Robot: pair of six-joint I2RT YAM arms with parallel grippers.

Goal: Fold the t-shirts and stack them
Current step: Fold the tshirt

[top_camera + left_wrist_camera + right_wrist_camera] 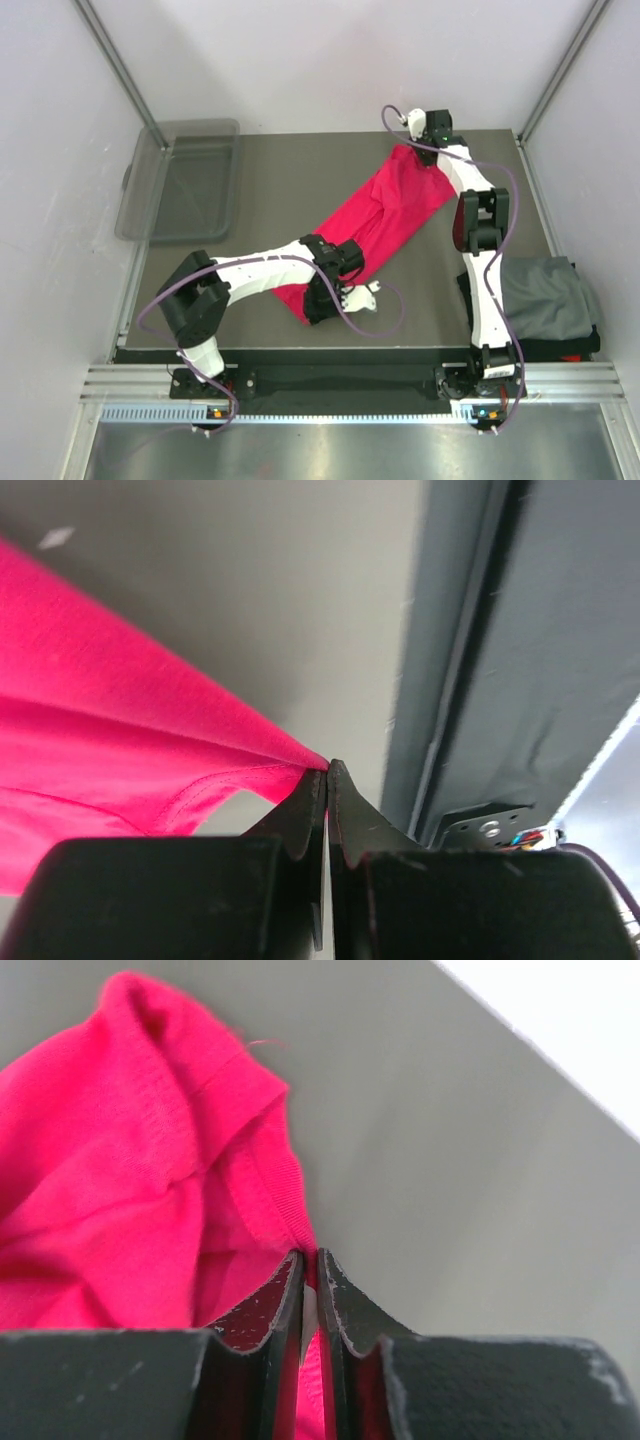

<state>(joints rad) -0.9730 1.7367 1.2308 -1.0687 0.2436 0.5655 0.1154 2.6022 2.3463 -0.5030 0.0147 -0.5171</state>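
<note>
We look down on a dark grey table (300, 165) boxed in by white walls (330, 60) and aluminium posts (120, 65), with a metal rail (330, 385) along its near edge. One clear plastic bin (185, 180) sits at the table's far left corner. Two arms work the surface.

One red t-shirt (390, 215) lies stretched in a diagonal band across the middle of the table, from near centre to the far right. The left gripper (327, 780) is clamped on the shirt's near corner, jaws pressed together with the cloth pinched at their tips. The right gripper (310, 1265) is closed on the ribbed edge at the far end, a sliver of red cloth between its jaws.

At the near right edge, well apart from the red shirt, lies one stack: a folded grey t-shirt (545, 295) on top of black cloth (585, 343). We cannot tell how many shirts make up that black layer.
</note>
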